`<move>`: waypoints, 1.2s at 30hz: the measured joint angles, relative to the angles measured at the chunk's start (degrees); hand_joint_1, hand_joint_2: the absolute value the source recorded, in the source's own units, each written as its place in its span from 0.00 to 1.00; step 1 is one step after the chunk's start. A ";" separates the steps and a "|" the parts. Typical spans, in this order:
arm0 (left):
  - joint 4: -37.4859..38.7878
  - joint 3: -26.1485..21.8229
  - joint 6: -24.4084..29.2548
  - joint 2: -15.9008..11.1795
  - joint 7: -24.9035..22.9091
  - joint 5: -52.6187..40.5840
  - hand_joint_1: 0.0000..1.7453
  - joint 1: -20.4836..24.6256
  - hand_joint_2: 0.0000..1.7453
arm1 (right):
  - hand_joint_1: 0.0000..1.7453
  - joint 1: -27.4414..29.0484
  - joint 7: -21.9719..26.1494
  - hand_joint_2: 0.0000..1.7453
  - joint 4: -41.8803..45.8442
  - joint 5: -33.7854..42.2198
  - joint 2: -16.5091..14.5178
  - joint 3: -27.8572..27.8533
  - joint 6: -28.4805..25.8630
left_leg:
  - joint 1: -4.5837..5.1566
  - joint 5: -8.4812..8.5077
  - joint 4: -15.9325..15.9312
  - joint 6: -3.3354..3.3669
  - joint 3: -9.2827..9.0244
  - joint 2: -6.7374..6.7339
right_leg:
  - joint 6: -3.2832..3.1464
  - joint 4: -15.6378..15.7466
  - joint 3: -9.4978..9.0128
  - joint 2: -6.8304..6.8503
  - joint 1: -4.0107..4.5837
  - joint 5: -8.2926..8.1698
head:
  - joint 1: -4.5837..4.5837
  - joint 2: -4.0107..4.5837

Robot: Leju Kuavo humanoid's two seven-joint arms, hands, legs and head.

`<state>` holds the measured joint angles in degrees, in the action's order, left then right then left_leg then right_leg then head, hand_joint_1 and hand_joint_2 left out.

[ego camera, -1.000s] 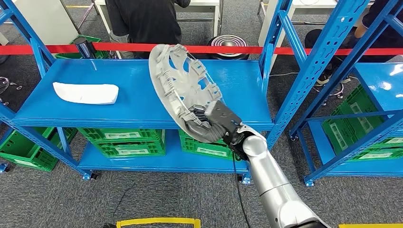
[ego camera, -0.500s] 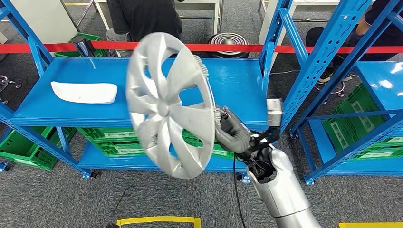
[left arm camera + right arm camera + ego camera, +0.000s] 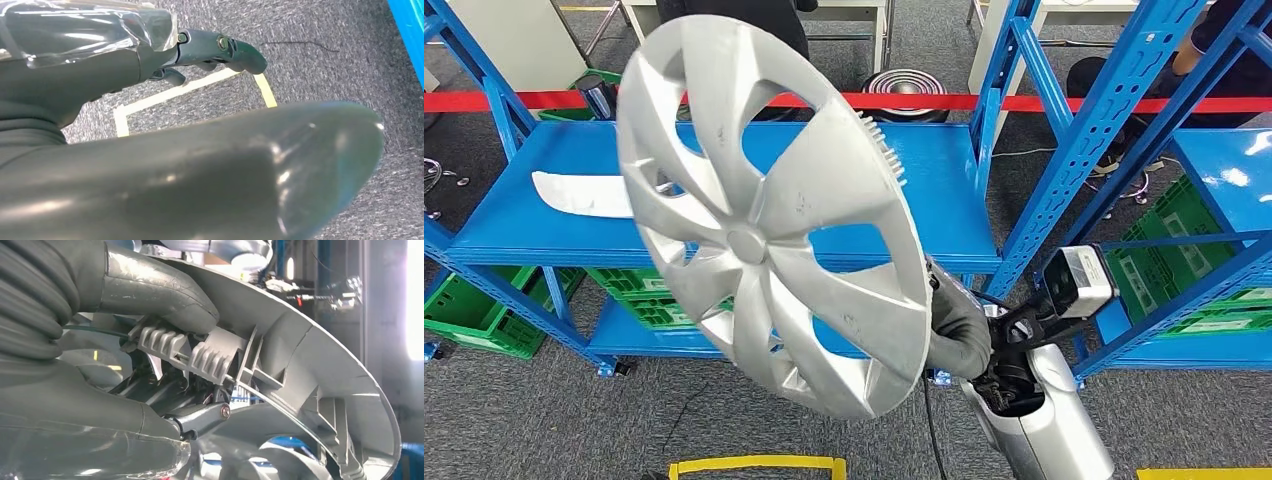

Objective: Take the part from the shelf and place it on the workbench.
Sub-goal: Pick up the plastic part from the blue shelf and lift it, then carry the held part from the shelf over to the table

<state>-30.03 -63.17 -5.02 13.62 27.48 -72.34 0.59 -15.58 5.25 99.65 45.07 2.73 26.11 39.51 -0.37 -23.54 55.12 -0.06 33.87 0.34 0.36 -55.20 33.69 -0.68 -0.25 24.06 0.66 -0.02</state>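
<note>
Hubcap (image 3: 769,215): silver, spoked, off the shelf (image 3: 924,180), held in the air, face toward the camera. Right hand (image 3: 954,325) grips its rim from behind at the lower right edge. Left hand (image 3: 150,150) hangs over the floor, holding nothing, fingers loosely extended.

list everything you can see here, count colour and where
hubcap: 1, silver, off the shelf, gripped at its rim by the right hand
white part: 1, white, on the shelf's upper deck, left side
shelves: 2, blue, ahead and to the right
crates: several, green, on the lower shelf levels and the floor
barrier tape: 1, red, behind the shelves
floor tape: yellow, on grey carpet
right hand: grips the hubcap
left hand: holds nothing, over the carpet
</note>
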 joint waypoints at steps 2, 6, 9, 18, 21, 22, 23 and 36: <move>0.07 -0.19 -0.26 -0.04 0.04 -0.16 0.00 0.02 0.00 | 1.00 0.32 0.34 1.00 1.25 -1.01 0.27 0.05 0.32 | 0.00 0.00 0.00 0.00 0.00 0.00 | 0.00 0.00 0.00 0.00 0.00 0.00 | 0.00 0.00; 0.28 -0.26 -0.22 -0.09 0.13 -0.37 0.00 0.11 0.00 | 1.00 0.87 0.60 1.00 3.19 -2.14 0.69 0.05 0.54 | -0.01 0.00 0.00 0.00 0.00 0.00 | 0.00 0.00 0.00 0.00 0.00 0.00 | 0.00 0.00; 0.50 -0.29 -0.04 -0.13 0.22 -0.56 0.00 0.20 0.00 | 1.00 1.15 0.81 1.00 4.08 -2.50 0.95 0.05 0.56 | -0.01 0.00 0.00 0.00 0.00 0.00 | 0.00 0.00 0.01 0.00 0.00 0.00 | 0.00 0.00; 0.75 -0.33 0.46 -0.15 0.45 -0.84 0.00 0.35 0.00 | 1.00 1.76 1.60 1.00 6.09 -3.49 1.78 0.01 -0.04 | 0.00 0.00 0.00 0.00 0.00 0.00 | 0.00 0.00 0.00 0.00 0.00 0.00 | 0.00 0.00; 0.76 -0.33 0.47 -0.15 0.46 -0.90 0.00 0.36 0.75 | 1.00 2.07 1.67 1.00 6.48 -3.88 1.94 0.00 -0.17 | 0.00 0.00 0.00 0.00 0.00 0.00 | 0.00 0.00 0.00 0.00 0.00 0.00 | 0.00 0.00; 0.77 -0.33 0.49 -0.15 0.46 -0.97 0.00 0.36 1.00 | 1.00 2.16 1.71 1.00 6.58 -4.06 1.96 -0.01 -0.23 | 0.00 0.00 0.00 0.00 0.00 0.00 | 0.00 0.00 0.00 0.00 0.00 0.00 | 0.00 0.00; 0.77 -0.34 0.51 -0.15 0.46 -1.04 0.00 0.36 1.00 | 1.00 2.23 1.74 1.00 6.64 -4.18 1.97 -0.01 -0.28 | 0.00 0.00 0.00 0.00 0.00 0.00 | 0.00 0.00 0.00 0.00 0.00 0.00 | 0.00 0.00; 0.63 -0.77 -1.91 0.00 0.51 -0.86 0.00 0.36 1.00 | 1.00 2.64 3.04 1.00 7.95 -6.27 2.10 -0.51 -1.95 | -0.01 0.00 0.00 0.00 0.00 0.00 | 0.00 0.00 0.00 0.00 0.01 0.00 | 0.00 0.00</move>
<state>-29.40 -63.94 -6.93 13.62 28.00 -73.20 0.95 -12.93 8.29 107.61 38.80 4.83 25.60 37.56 -0.38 -23.54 55.12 -0.06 33.87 0.34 0.36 -55.20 33.69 -0.68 -0.25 24.06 0.66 -0.02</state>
